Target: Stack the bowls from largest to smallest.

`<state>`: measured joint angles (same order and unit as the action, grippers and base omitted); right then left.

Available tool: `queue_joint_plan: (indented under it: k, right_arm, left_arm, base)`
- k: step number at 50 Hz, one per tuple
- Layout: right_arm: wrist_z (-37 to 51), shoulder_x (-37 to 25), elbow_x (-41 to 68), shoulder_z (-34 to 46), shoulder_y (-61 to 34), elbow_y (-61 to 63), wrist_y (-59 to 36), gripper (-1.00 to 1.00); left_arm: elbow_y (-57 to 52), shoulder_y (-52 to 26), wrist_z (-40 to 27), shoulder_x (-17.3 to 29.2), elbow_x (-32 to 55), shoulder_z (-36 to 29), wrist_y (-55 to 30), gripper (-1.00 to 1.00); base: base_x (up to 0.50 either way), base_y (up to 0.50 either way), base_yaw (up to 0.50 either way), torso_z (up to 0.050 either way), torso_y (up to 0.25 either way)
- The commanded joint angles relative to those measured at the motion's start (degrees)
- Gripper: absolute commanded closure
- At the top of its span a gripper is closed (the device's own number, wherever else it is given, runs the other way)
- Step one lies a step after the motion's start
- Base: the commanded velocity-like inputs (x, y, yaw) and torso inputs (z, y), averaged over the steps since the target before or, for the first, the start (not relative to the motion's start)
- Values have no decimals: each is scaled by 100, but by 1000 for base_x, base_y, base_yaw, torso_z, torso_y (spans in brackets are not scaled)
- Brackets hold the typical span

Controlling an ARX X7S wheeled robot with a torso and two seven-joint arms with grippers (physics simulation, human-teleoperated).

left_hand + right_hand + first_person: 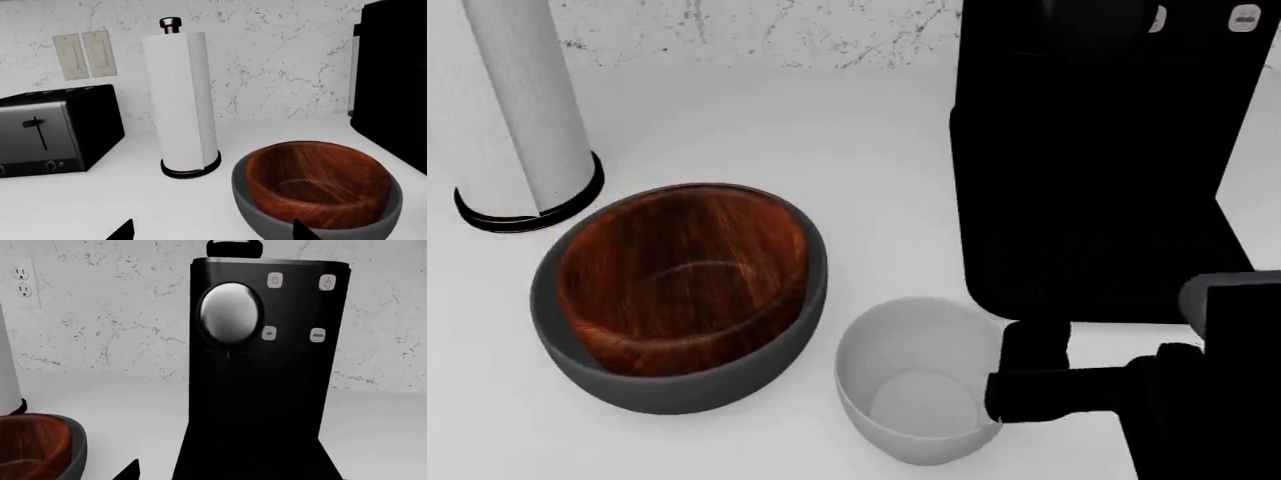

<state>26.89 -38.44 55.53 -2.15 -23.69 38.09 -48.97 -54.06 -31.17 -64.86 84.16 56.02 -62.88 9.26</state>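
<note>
So the reddish-brown wood-grain bowl [681, 275] is already sitting inside the big dark grey bowl [681, 385], and that pair is on the white counter [827, 130] towards the left, just in front of the paper towel roll [514, 110] on its black-ringed holder. The white bowl [914, 395] is on the counter by itself, just to the right of the stacked pair and a bit nearer, not touching them as far as I can see. The right gripper [1014, 375] comes in from the right at the white bowl's right rim, with one dark finger [1034, 350] near the rim and the other [1054, 395] overlapping it, though I honestly can't tell if it's clamped on or loose. The black coffee machine [1094, 150] is right behind it. The left gripper [213, 232] only shows two fingertips at the edge of its wrist view, spread wide apart with nothing between them, hovering near the stacked bowls. There's also a toaster [57, 130] further left by the wall.
</note>
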Motion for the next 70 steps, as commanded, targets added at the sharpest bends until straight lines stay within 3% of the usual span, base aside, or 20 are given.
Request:
queue_joint_plan:
  k: [1,6,9,11,12,16,17,23,33,36,38,44,46,51,54,57,63,64,70]
  right_arm:
    - [-321,-826,1069,542,-2028,-217,-1523,-100]
    - [-453,-854,1521,1140,-3274,-845,-2532,-100]
    - [-136,-637,2243,1376,-4019,-1510,-3410,-100]
    - [224,-512,2947,1619,-4534,-2056,-4012,-100]
    - [689,-535,3443,2011,-4839,-2502,-4080,-100]
    - [212,-659,3301,3082,-5341,-2583,-4045,-100]
    - [233,-650,3282,3266,-5368,-2604,-4038,-100]
    - [589,-264,3687,3723,-5293,-3258,-3907,-100]
    - [281,246,2766,4359,-5298,-4050,-3459,-100]
    - [-147,262,2014,4755,-5307,-4140,-3042,-100]
    - [-171,275,2016,4773,-5214,-4268,-2998,-100]
    - [-74,369,2191,4763,-5084,-4352,-3040,-100]
    - [-685,640,1605,5283,-4973,-5061,-2734,-100]
    - [-799,703,1504,5391,-4933,-5184,-2647,-100]
    - [-825,721,1482,5441,-4888,-5186,-2624,-100]
    - [-889,742,1392,5512,-4884,-5198,-2546,-100]
    - [-911,712,1367,5508,-4862,-5213,-2460,-100]
    - [-899,672,1304,5484,-4866,-5119,-2334,100]
    - [-872,528,1564,5247,-4973,-4888,-2369,100]
  left_arm:
    - [-30,200,16,264,-161,-146,321,-100]
    - [-85,156,86,274,-144,-106,314,-100]
    - [-142,298,131,407,-297,-223,561,-100]
    - [-102,37,181,180,-13,-16,186,-100]
    - [-221,227,115,447,-271,-184,496,-100]
    - [-195,237,123,426,-302,-189,480,-100]
    - [-108,128,185,275,-148,-104,330,-100]
    - [-170,366,108,533,-447,-301,751,-100]
    - [-102,444,156,551,-507,-365,911,-100]
    - [25,168,257,242,-103,-148,397,-100]
    - [-98,474,144,572,-545,-433,907,-100]
    - [-33,309,253,386,-307,-308,631,-100]
    - [49,354,279,364,-341,-350,696,-100]
    - [-21,524,198,557,-596,-504,958,-100]
    - [-24,499,204,530,-568,-480,896,-100]
    - [131,202,330,132,-181,-251,404,-100]
    - [96,380,282,301,-384,-386,661,-100]
    - [102,354,294,267,-351,-365,614,-100]
    - [154,262,341,176,-240,-312,490,-100]
  base:
    - [0,0,0,0,0]
    - [0,0,0,0,0]
    - [0,0,0,0,0]
    - [0,0,0,0,0]
    - [0,0,0,0,0]
    - [0,0,0,0,0]
    - [0,0,0,0,0]
    - [0,0,0,0,0]
    - [0,0,0,0,0]
    - [0,0,0,0,0]
    - [0,0,0,0,0]
    - [0,0,0,0,0]
    - [0,0,0,0,0]
    - [0,0,0,0,0]
    - [0,0,0,0,0]
    - [0,0,0,0,0]
    - [4,1,2,0,0]
    - [0,3,4,0,0]
    - [0,0,2,0,0]
